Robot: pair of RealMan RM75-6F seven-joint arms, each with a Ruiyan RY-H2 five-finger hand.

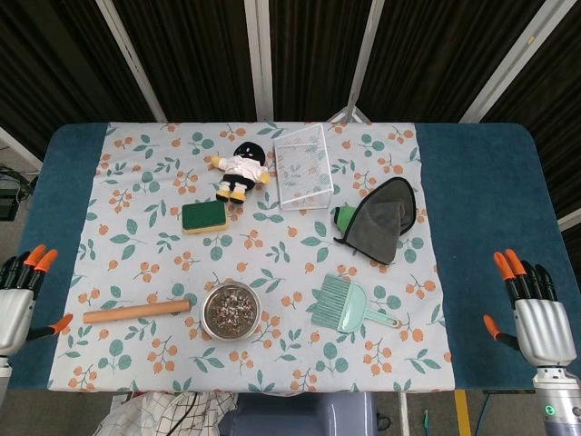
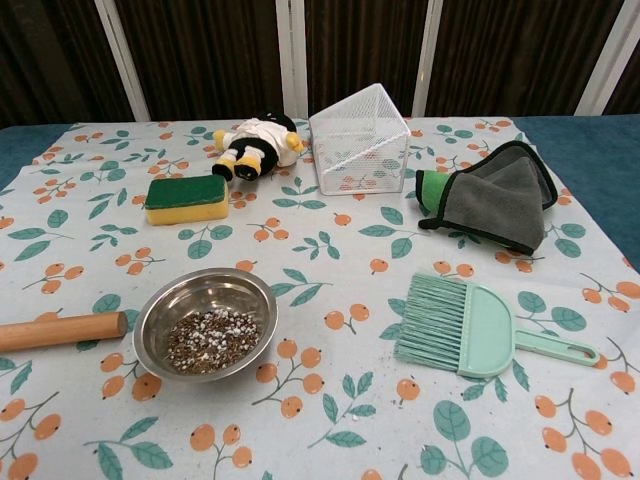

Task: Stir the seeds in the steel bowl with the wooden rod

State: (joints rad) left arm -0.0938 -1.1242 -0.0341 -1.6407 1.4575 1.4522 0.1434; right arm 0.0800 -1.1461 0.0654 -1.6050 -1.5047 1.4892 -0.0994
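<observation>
A steel bowl [image 1: 231,310] [image 2: 204,322] holding mixed seeds sits near the front of the floral cloth. Just to its left lies the wooden rod [image 1: 136,312] [image 2: 62,330], flat on the cloth and pointing at the bowl. My left hand [image 1: 18,298] hovers at the table's left edge, left of the rod, fingers apart and holding nothing. At the far right edge my right hand [image 1: 536,315] is open too, well away from the bowl. Neither hand shows in the chest view.
A mint brush lies right of the bowl. Further back are a green-yellow sponge [image 1: 204,216], a plush toy [image 1: 240,168], a white wire basket [image 1: 303,166] and a grey cloth over a green item [image 1: 381,219].
</observation>
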